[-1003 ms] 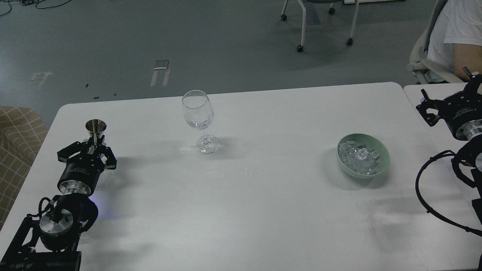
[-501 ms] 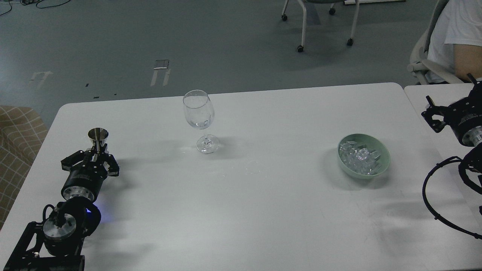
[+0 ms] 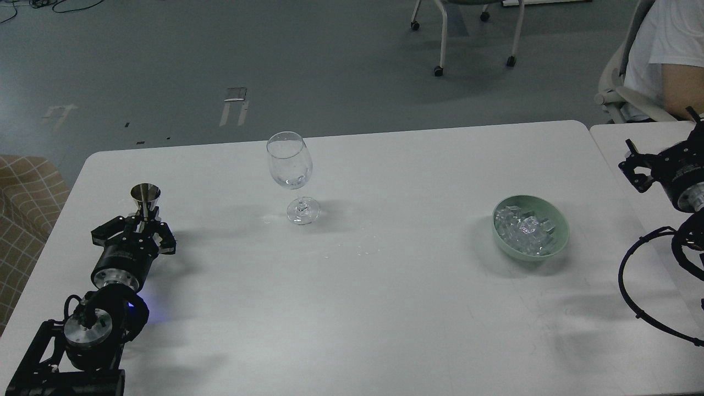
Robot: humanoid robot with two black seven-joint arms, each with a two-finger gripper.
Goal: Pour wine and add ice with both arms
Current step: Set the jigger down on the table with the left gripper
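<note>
A clear wine glass (image 3: 290,165) stands upright on the white table (image 3: 385,308), back left of centre. A pale green bowl (image 3: 556,213) at the right holds the ice (image 3: 522,228), several small clear cubes. My left gripper (image 3: 135,230) is at the table's left side, its claw fingers around the foot of a small steel jigger cup (image 3: 145,196) held upright, far left of the glass. My right gripper (image 3: 638,168) is at the right edge, right of the bowl and apart from it. It looks dark and partly cut off.
A second white table (image 3: 616,137) adjoins on the right. A person in a white shirt (image 3: 660,49) sits behind it. A wheeled chair (image 3: 467,38) stands on the floor beyond. A checked cushion (image 3: 25,203) lies left of the table. Small drops (image 3: 363,250) mark the tabletop.
My left gripper and the jigger have moved together a little toward me. My right arm has drawn back to the right, away from the bowl. Glass and bowl have not moved.
</note>
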